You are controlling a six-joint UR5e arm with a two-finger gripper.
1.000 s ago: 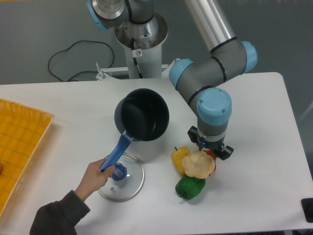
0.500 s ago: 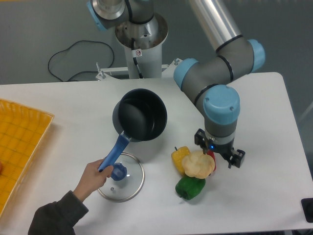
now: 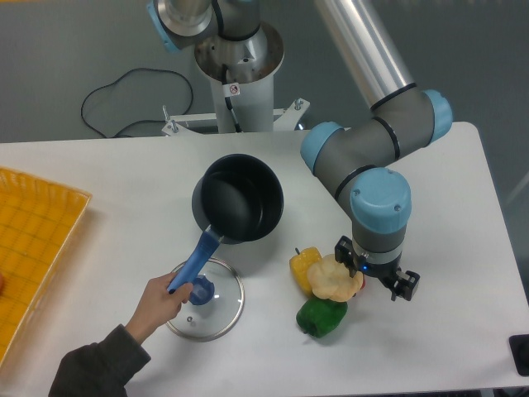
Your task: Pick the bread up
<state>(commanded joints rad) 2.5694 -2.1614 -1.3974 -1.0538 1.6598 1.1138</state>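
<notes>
Tool (image 3: pixel 378 276) mostly hidden under the arm's wrist; only dark finger parts show at either side, spread wide open, but whether it touches anything cannot be told. Bread (image 3: pixel 335 278) lies on the white tabletop (image 3: pixel 463 215) just left of the tool, between yellow pepper (image 3: pixel 304 266) and green pepper (image 3: pixel 321 317), overlapping something red (image 3: pixel 357 265), mostly hidden.

Cream-beige bread (image 3: pixel 335 279); yellow pepper (image 3: pixel 303 267); green pepper (image 3: pixel 321 317); black pot (image 3: pixel 238 198), blue handle (image 3: pixel 193 262); orange tray (image 3: pixel 33 248).
</notes>
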